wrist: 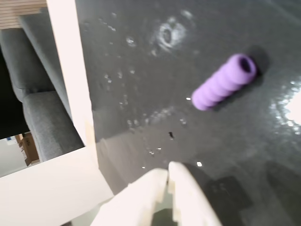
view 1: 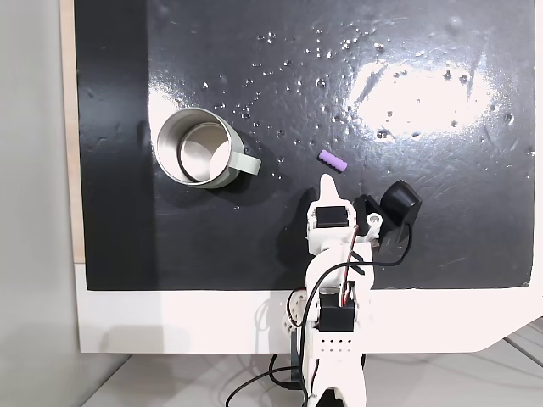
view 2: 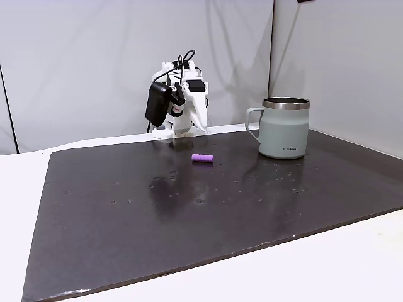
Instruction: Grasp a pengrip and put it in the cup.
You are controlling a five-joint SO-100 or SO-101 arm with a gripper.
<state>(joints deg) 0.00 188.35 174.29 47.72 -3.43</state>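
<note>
Your gripper (view 1: 327,181) sits pinched together with nothing in it, near the mat's (view 1: 475,237) arm-side edge. The pengrip (view 1: 333,160) lies on the mat just ahead of it, well apart from the cup (view 1: 199,148), which stands upright.

Pengrip (view 1: 333,160) purple, ribbed. Cup (view 2: 284,129) pale grey-green outside with a silvery rim, shiny silver inside in a fixed view, handle same grey-green. Mat (view 1: 254,246) glossy black with white glare patches and pale specks. Tabletop (view 1: 170,322) white. End effector (wrist: 168,176) white; arm white with black motors and black cables. Walls light grey.
</note>
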